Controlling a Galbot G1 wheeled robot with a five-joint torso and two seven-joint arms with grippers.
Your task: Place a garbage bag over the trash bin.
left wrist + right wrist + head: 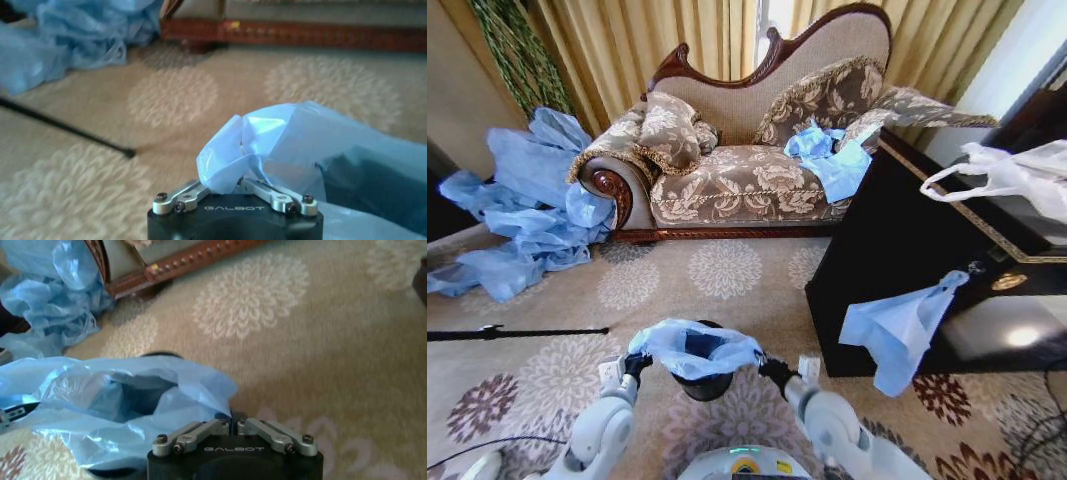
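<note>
While the garbage bag (695,348) is held up above the mouth of the trash bin (704,385), both grippers grip its rim from opposite sides; the left gripper (634,365) holds the film at the bag's left edge, the right gripper (772,372) at its right edge, and the bag is stretched between them with the bin's dark opening visible through the middle.

In the left wrist view the left gripper (235,187) has its fingers drawn together, clamped on a bunched fold of the garbage bag (293,140) that rises just ahead of the fingertips; the carpet (173,95) lies beyond it.

In the right wrist view the right gripper (230,421) likewise has its fingers closed together on the edge of the garbage bag (113,400); the bag spreads away from the gripper, and a sliver of the trash bin (160,355) shows past the film's far edge.

Well beyond both grippers stand the sofa (747,180) and a heap of blue bags (527,210); a dark cabinet (897,250) stands off to the right gripper's side.
</note>
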